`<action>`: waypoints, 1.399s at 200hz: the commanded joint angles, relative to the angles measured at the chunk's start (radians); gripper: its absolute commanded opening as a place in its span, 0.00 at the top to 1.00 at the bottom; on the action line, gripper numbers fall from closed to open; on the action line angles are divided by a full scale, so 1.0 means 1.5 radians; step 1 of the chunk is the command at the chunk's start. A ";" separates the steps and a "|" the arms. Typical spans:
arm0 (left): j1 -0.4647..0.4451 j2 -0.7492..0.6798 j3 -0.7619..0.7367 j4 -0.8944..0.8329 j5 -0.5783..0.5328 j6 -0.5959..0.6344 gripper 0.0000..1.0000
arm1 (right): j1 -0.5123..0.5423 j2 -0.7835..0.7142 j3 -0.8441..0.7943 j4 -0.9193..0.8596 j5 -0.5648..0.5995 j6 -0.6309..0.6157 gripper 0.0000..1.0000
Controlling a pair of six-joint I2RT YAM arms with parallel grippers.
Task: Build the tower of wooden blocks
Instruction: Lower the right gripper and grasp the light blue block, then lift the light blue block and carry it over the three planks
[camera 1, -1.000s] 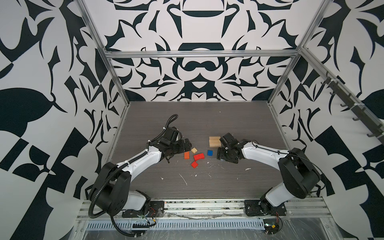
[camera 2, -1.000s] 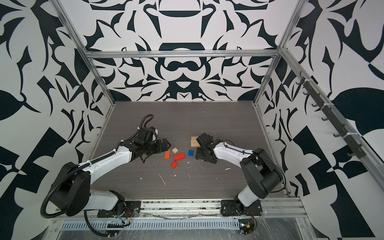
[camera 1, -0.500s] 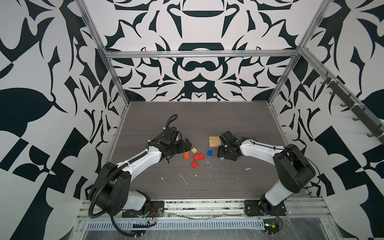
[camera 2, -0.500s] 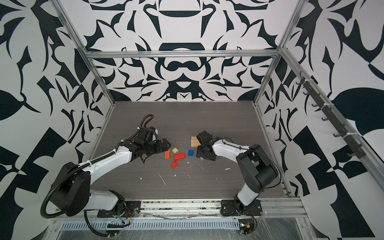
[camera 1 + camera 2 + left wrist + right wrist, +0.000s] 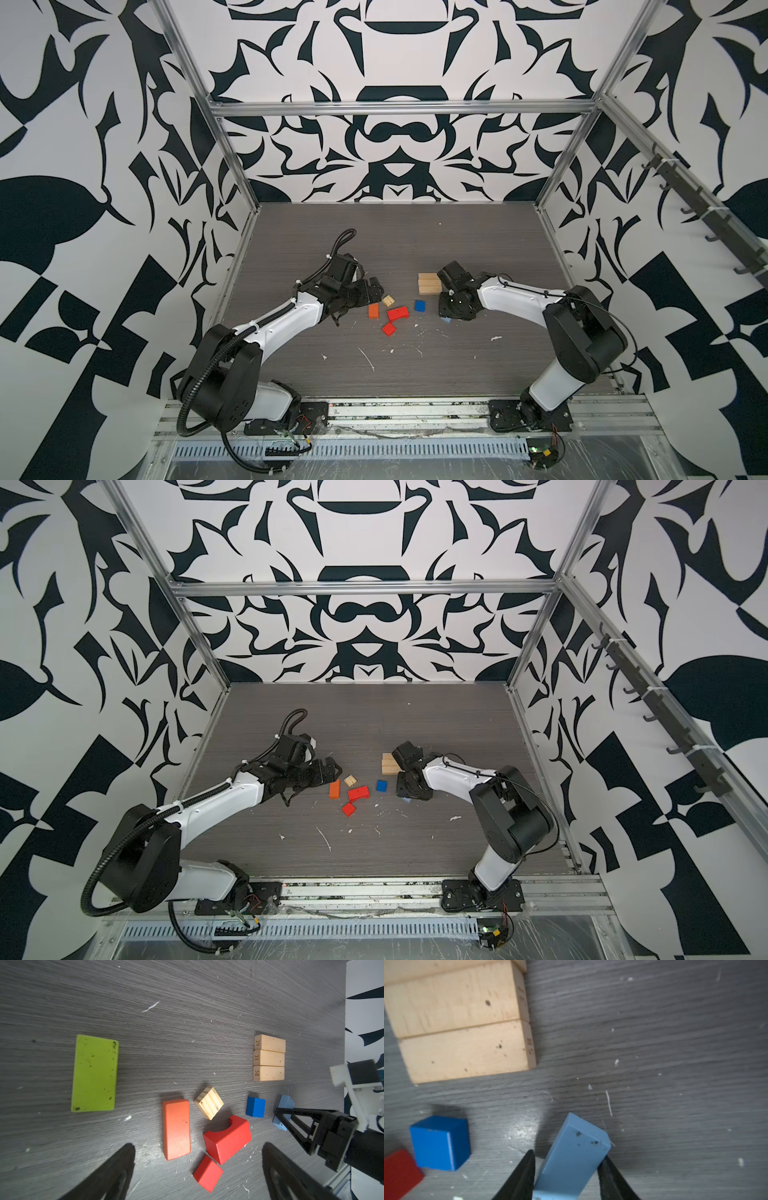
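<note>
Blocks lie loose mid-table (image 5: 478,374) between the arms, nothing stacked. Nearest is the red cube (image 5: 389,329), with the red arch block (image 5: 398,313) just beside it, a little farther back. The right gripper (image 5: 568,1154) is low, off to the right, its jaws drawn in narrow on the light blue block (image 5: 572,1153), a finger against each long side, down near the tabletop. The orange oblong (image 5: 373,310) lies flat left of the arch. The dark blue cube (image 5: 419,305) sits between the arch and the right gripper, apart from both. The striped tan cube (image 5: 388,300) is slightly farther. The left gripper (image 5: 198,1146) hangs over the orange and red blocks, jaws spread wide, nothing in them. The lime green oblong (image 5: 94,1073) lies flat, well apart from the orange one, and shows only in the left wrist view. Farthest are three tan oblongs (image 5: 429,283), flat, side by side, touching, in a single layer.
</note>
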 commanded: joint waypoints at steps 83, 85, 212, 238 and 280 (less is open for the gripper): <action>-0.004 -0.007 0.015 -0.007 -0.002 0.001 0.02 | -0.002 -0.034 0.004 -0.058 0.069 -0.024 0.64; -0.004 -0.007 0.015 -0.007 -0.001 0.001 0.02 | -0.002 -0.035 0.004 -0.059 0.070 -0.024 0.65; -0.008 0.004 0.024 -0.004 0.005 -0.001 0.02 | -0.002 -0.068 0.001 -0.042 0.071 -0.042 0.75; -0.008 0.005 0.019 0.006 0.013 -0.006 0.02 | -0.002 -0.076 0.018 -0.057 0.083 -0.051 0.76; -0.008 0.003 0.017 0.010 0.017 -0.008 0.02 | -0.002 -0.067 0.060 -0.085 0.108 -0.071 0.77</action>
